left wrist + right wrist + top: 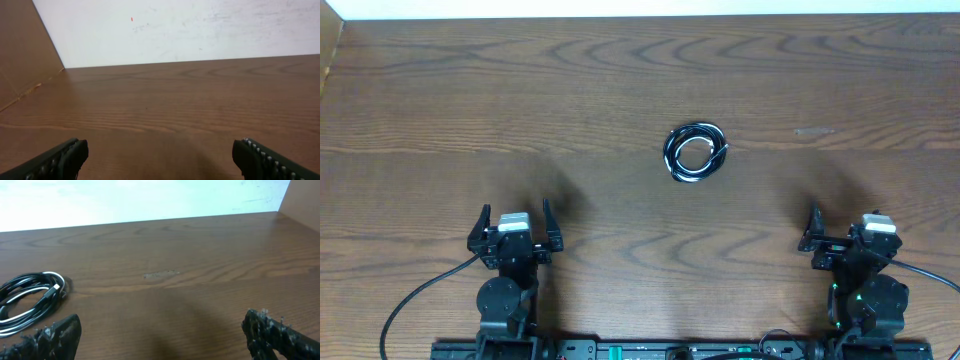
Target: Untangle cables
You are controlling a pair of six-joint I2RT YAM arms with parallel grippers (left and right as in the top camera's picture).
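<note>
Fingers (65, 155) of left gripper (159, 152) and right gripper (160, 330) gape apart; black-and-white cables (671, 152) lie coiled together.

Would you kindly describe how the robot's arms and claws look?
The left arm and right arm are black with round joint housings, each trailing a thick black cable. The left claw and right claw each have two black ridged fingers and a pale grey block. Green lights dot the right arm.

Wood-grain table (440, 110); coiled cables (695, 152) lying near centre.
</note>
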